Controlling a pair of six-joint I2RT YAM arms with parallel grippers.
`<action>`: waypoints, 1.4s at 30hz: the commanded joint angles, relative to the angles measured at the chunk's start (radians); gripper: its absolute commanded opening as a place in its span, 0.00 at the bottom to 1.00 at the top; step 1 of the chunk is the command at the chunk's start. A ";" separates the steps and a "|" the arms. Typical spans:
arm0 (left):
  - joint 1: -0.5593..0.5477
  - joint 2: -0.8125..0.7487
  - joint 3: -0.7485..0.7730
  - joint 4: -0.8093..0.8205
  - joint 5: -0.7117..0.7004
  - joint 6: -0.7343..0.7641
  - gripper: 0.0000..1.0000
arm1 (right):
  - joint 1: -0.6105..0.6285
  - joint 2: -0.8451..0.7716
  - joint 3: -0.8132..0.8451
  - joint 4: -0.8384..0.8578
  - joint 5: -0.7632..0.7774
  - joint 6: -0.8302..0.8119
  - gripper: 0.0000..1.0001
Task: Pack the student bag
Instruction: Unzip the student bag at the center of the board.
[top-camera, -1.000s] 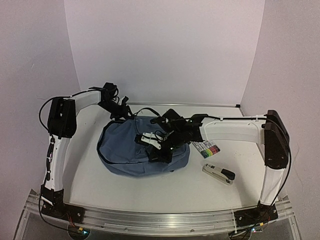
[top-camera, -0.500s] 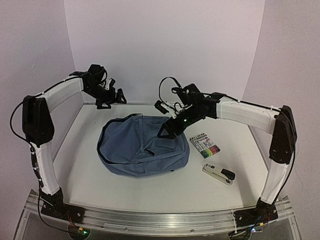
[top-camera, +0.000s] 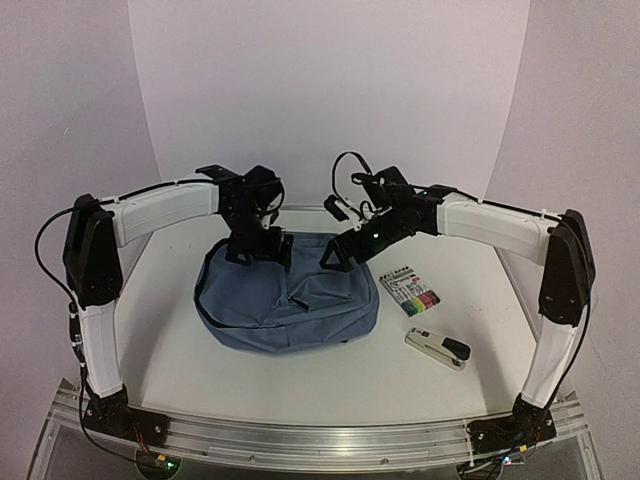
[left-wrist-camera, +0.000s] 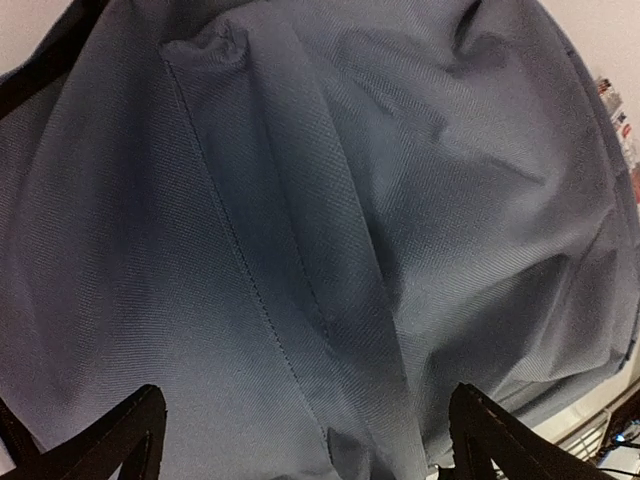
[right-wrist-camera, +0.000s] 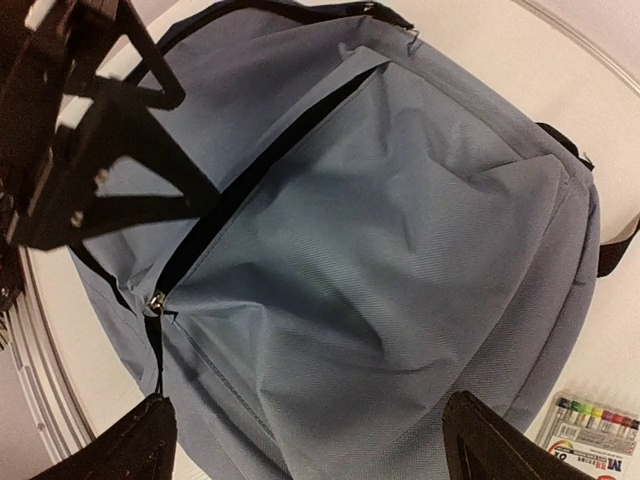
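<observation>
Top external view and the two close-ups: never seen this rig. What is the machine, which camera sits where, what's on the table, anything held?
A left arm and a right arm, both white robots, are bolted at the near edge of a table. The wide picture comes from a fixed camera above and behind them, so the left arm is on the left. Each close-up comes from a camera on one wrist, looking past that arm's own two black fingers. On the table lie a slate-blue backpack, a pack of coloured markers to its right and a stapler nearer the bases. The right wrist view shows one zipper of the backpack open. The left tool and the right tool both hang over the backpack's far end with fingers spread. Neither holds anything.
</observation>
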 joint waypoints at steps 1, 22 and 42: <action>-0.039 0.089 0.105 -0.124 -0.131 -0.067 0.95 | -0.008 0.021 0.047 0.040 0.016 0.076 0.91; 0.033 -0.035 -0.085 -0.035 -0.087 -0.220 0.37 | 0.082 0.193 0.229 0.085 0.156 0.204 0.70; 0.158 -0.251 -0.441 0.446 0.319 -0.258 0.00 | 0.150 0.342 0.306 0.104 0.198 0.228 0.68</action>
